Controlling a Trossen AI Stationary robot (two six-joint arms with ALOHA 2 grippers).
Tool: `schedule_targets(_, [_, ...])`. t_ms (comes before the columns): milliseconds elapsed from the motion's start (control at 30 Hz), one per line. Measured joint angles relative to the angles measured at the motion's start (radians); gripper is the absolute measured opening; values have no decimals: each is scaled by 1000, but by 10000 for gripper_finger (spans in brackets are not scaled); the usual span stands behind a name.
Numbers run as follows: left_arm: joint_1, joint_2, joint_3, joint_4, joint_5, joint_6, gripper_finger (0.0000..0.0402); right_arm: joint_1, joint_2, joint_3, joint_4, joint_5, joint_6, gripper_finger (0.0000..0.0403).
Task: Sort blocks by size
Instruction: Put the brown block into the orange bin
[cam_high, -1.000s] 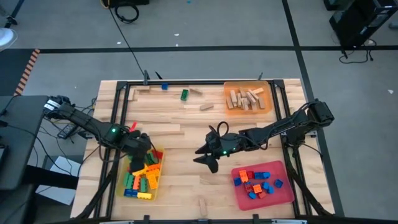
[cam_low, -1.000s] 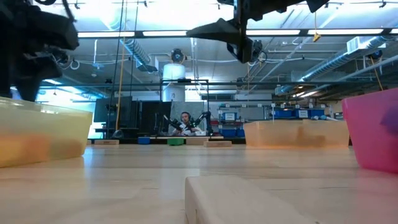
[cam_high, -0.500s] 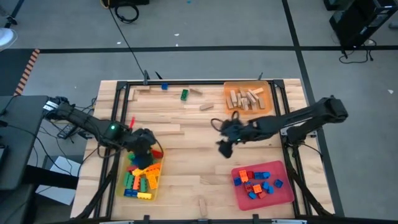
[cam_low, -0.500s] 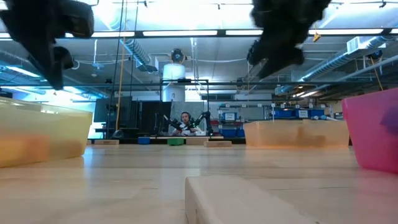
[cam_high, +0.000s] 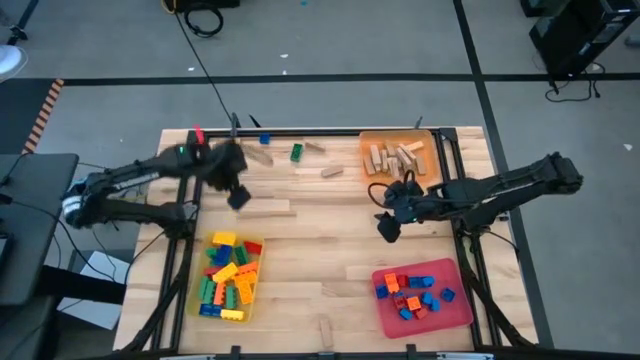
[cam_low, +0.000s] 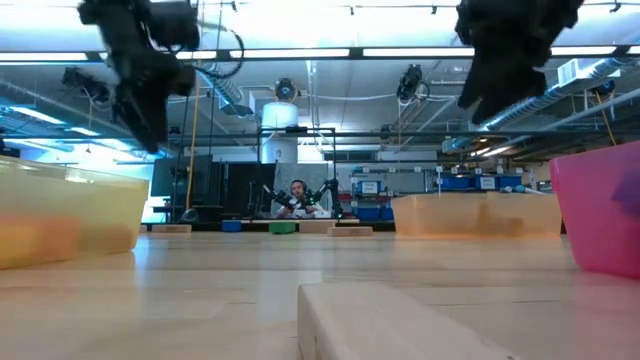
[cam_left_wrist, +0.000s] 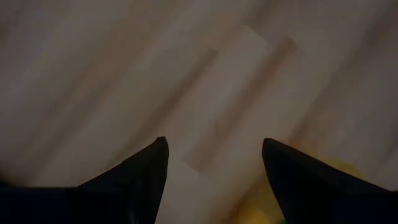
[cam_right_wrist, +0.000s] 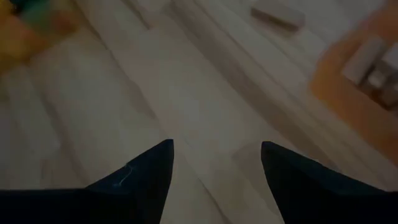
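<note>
Left end effector (cam_high: 238, 197): open, empty — above bare tabletop between the yellow tray and the far-edge blocks (cam_high: 296, 153).
Right end effector (cam_high: 388, 228): open, empty — mid-tabletop.

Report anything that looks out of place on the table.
Several blocks lie loose outside the trays: a green block, a blue block and tan wooden pieces along the far edge, plus another wooden piece at the near edge.

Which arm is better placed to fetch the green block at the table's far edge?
Probably left: its open, empty tool hangs nearer the green block than the right tool, also open, near the orange tray.
</note>
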Motion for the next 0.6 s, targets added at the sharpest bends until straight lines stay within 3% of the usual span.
schedule_targets(133, [258,83,84,-25,21,179,266,2,2,-51,3,-2,61,254])
schedule_targets(233, [375,167,151,-12,-63,328,266,2,2,-84,8,-5,108,256])
schedule_targets(467, [457,331,294,-2,-494,354,266,2,2,-124,59,16,159,257])
schedule_targets(533, [474,388,324,-1,-533,344,266,0,2,-137,93,21,158,256])
schedule_targets(600, [492,452,344,-22,-509,345,266,-4,2,-146,120,27,158,255])
